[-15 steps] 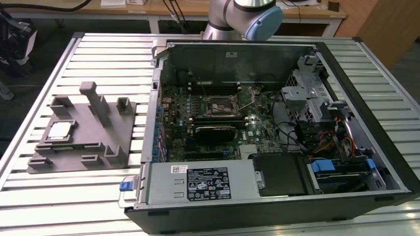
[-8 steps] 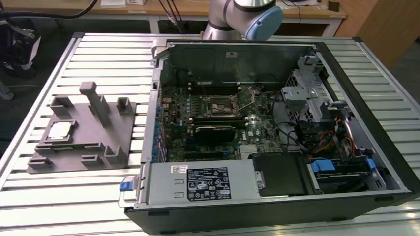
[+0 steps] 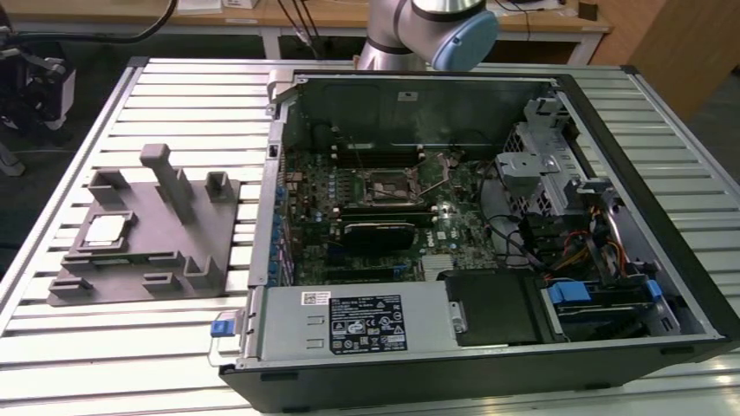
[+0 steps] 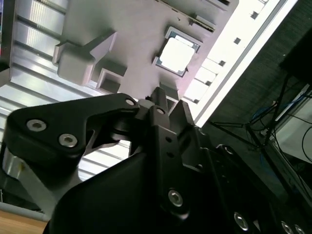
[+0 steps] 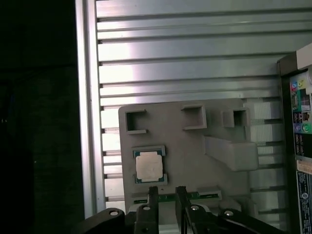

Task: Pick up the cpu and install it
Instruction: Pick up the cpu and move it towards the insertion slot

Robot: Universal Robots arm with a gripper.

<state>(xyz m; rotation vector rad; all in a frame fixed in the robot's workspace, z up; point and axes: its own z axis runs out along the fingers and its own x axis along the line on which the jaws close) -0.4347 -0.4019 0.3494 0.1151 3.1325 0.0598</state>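
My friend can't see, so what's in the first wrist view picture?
A silver cpu sits in a pocket of a grey fixture on a slatted metal table. The gripper, open and empty, hangs apart from the cpu.

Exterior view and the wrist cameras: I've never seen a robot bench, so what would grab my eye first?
The big open computer case dominates the exterior view, its green motherboard laid bare, with the robot arm behind it. At the exterior view's left a grey fixture holds the small silver cpu. In the first wrist view the gripper hangs open and empty near that cpu, not touching it.
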